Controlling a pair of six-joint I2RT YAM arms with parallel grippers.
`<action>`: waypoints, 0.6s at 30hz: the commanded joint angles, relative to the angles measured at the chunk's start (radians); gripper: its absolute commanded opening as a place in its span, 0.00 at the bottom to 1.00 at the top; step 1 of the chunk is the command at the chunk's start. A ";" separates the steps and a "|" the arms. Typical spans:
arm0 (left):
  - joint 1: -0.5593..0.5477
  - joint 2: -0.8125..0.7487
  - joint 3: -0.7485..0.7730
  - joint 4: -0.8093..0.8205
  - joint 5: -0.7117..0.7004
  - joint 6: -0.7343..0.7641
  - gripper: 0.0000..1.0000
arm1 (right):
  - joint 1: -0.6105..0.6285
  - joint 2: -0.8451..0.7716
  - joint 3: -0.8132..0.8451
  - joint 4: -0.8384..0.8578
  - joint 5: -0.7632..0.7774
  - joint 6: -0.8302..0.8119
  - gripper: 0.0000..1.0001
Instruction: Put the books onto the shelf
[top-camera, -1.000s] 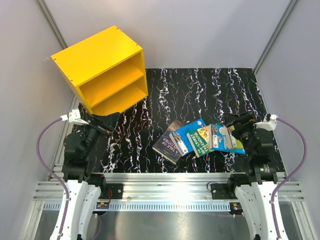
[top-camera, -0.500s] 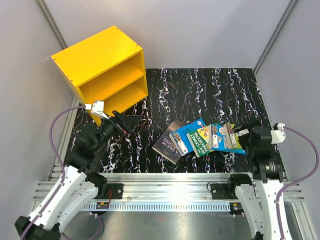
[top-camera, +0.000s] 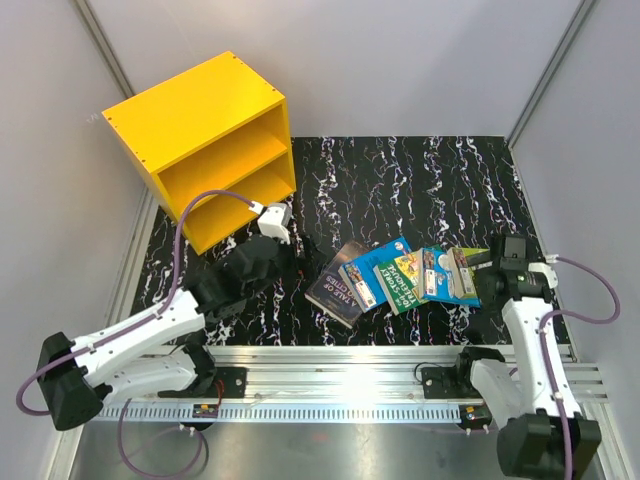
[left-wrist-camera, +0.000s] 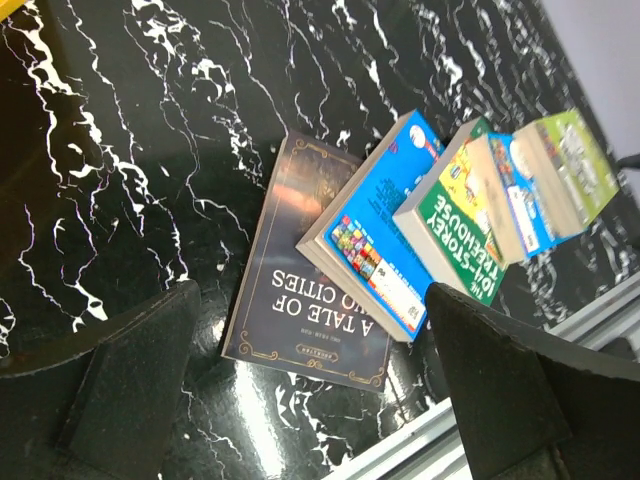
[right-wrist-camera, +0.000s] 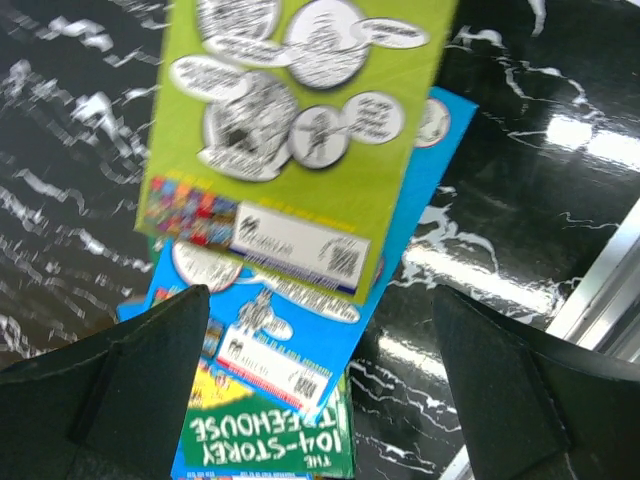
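Shelf (top-camera: 200, 140): bright yellow, plain. Table (top-camera: 420, 180): black marble pattern with white veins. Books: dark brown cover (left-wrist-camera: 310, 270) with gold border and lettering; bright blue cover (left-wrist-camera: 385, 230); green cover (left-wrist-camera: 460, 245) with white lettering; second blue cover (left-wrist-camera: 520, 200); lime-green cover (right-wrist-camera: 300, 120) with white speech bubbles.

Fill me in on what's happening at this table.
The books lie in an overlapping row on the black table, and none is gripped. The left end effector hovers open over the dark book at one end of the row. The right end effector hovers open over the lime-green one at the other end. The yellow shelf shows no book inside.
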 joint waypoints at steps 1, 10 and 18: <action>-0.020 0.008 0.005 0.037 -0.054 0.042 0.99 | -0.138 0.046 -0.058 0.070 -0.089 0.010 1.00; -0.024 0.017 -0.021 0.033 -0.066 0.100 0.99 | -0.452 0.135 -0.288 0.348 -0.439 -0.035 1.00; -0.025 0.063 -0.038 0.054 -0.049 0.085 0.99 | -0.464 0.065 -0.357 0.481 -0.405 -0.008 1.00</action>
